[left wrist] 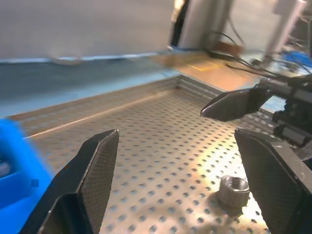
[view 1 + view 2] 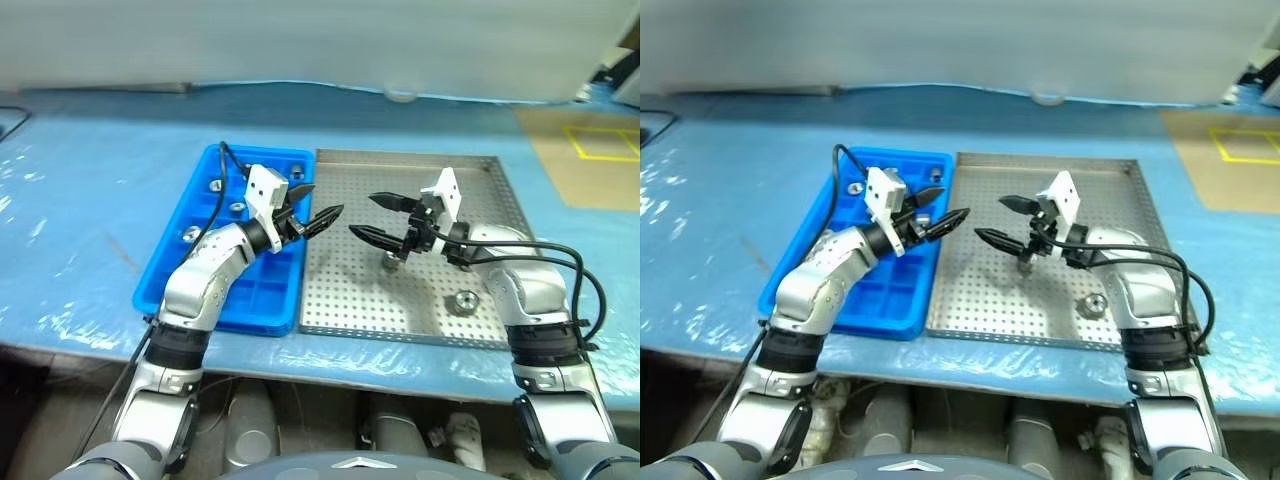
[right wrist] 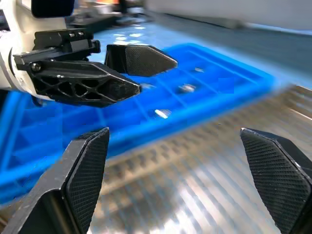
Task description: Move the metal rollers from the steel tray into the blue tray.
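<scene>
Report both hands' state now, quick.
Left hand: open, holding nothing, over the edge between the blue tray and the steel tray.
Right hand: open, holding nothing, above the steel tray.

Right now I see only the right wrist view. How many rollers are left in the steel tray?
Observer: Two rollers lie on the steel tray.
Operator: Which roller is closer to my right gripper?
Observer: The roller nearer the tray's middle; it lies almost under the right gripper.
Operator: And the other?
Observer: It sits near the tray's front rim, beside the right forearm.
</scene>
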{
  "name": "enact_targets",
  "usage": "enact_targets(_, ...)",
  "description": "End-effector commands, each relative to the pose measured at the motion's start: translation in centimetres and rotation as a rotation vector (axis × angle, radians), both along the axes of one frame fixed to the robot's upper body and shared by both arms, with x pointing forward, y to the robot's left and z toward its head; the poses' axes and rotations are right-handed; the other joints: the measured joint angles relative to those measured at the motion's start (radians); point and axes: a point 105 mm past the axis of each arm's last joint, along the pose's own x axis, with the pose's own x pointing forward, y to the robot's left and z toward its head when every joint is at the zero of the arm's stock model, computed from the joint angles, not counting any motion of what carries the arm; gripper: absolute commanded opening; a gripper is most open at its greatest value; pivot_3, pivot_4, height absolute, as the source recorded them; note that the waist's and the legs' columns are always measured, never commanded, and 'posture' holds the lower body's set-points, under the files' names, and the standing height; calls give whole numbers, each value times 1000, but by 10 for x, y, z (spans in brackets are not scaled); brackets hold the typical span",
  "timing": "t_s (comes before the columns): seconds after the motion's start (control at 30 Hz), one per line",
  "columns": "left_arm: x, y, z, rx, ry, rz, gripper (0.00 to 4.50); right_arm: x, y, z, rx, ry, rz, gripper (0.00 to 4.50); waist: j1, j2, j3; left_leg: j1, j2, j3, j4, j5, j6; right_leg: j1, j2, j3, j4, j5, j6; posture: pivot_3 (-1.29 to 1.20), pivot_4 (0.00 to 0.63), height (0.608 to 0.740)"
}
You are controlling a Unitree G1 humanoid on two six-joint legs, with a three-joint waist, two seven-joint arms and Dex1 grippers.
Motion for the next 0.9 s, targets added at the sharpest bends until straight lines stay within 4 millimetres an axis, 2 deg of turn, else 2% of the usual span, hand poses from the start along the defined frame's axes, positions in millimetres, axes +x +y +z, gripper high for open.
enact_targets(0.03, 7, -19, 0, 42, -34, -92, 4010, -15, -16, 20, 3, -77, -89, 4500, -35, 0, 0, 1, 0, 1, 0, 0, 0, 0, 0, 1, 0, 0, 0, -292, 150, 740)
enact_targets(0.23, 21, -46, -15, 144, -8, -208, 4010, -46, -30, 15, 17, -71, -251, 4500, -106, 0, 0, 6, -3, 7, 0, -2, 3, 1, 1, 12, -1, 2, 4, -444, 150, 740)
enact_targets(0.33, 27, -56, -24, 216, 6, -235, 4010, -56, -32, 12, 23, -60, -296, 4500, -135, 0, 0, 8, -5, 10, 3, -5, 8, 1, 0, 17, -2, 0, 14, -512, 150, 740)
enact_targets(0.5, 34, -64, -48, 348, 46, -229, 4010, -62, -43, 13, -6, -70, -363, 4500, -160, 0, -1, 4, -7, 12, 10, -8, 14, 1, -1, 19, -5, 1, 18, -562, 150, 740)
enact_targets(0.63, 29, -66, -66, 452, 44, -256, 4010, -63, -49, 18, -7, -86, -386, 4500, -179, 0, -1, -1, -9, 12, 13, -11, 19, 0, -4, 20, -8, 3, 20, -561, 150, 740)
enact_targets(0.73, 24, -61, -79, 515, 53, -283, 4010, -61, -47, 15, -6, -78, -382, 4500, -184, 0, -1, -1, -9, 11, 12, -12, 20, 0, -4, 19, -10, 3, 20, -551, 150, 740)
enact_targets(0.83, 21, -56, -87, 532, 70, -296, 3417, -56, -40, 14, 0, -75, -354, 4500, -185, 0, -1, -2, -9, 12, 12, -12, 21, 0, -4, 19, -12, 5, 17, -511, 150, 740)
enact_targets(0.9, 24, -53, -78, 476, 69, -271, 2763, -51, -36, 16, 6, -81, -321, 4500, -186, 0, -1, -2, -9, 12, 12, -13, 21, 1, -4, 19, -14, 6, 15, -465, 150, 740)
